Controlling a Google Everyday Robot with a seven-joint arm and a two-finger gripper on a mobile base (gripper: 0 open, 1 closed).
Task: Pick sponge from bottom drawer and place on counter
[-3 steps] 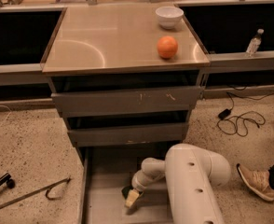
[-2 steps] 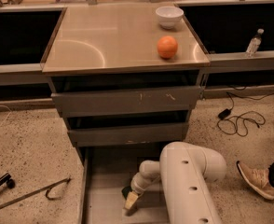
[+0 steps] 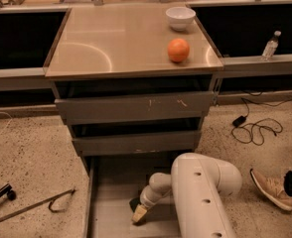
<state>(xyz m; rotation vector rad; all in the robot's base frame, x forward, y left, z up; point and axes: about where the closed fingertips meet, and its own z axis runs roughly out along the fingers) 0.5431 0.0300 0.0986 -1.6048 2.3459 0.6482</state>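
The bottom drawer [image 3: 111, 192] is pulled open at the foot of the grey cabinet. My gripper [image 3: 139, 213] reaches down into it from the white arm [image 3: 200, 197] and sits low over the drawer floor. A small dark patch, the sponge [image 3: 134, 203], shows right at the gripper's upper left, touching or nearly touching it; most of it is hidden by the wrist. The counter [image 3: 116, 38] is the shiny beige top of the cabinet.
An orange [image 3: 178, 50] and a white bowl [image 3: 180, 18] stand on the counter's right side. The two upper drawers [image 3: 136, 108] stick out slightly. A metal rod [image 3: 32, 207] lies on the floor at left; cables [image 3: 255, 130], a bottle [image 3: 270, 44] and a shoe [image 3: 272, 188] are at right.
The white arm has shifted slightly to the left. The gripper stays low in the bottom drawer at about the same spot by the dark patch.
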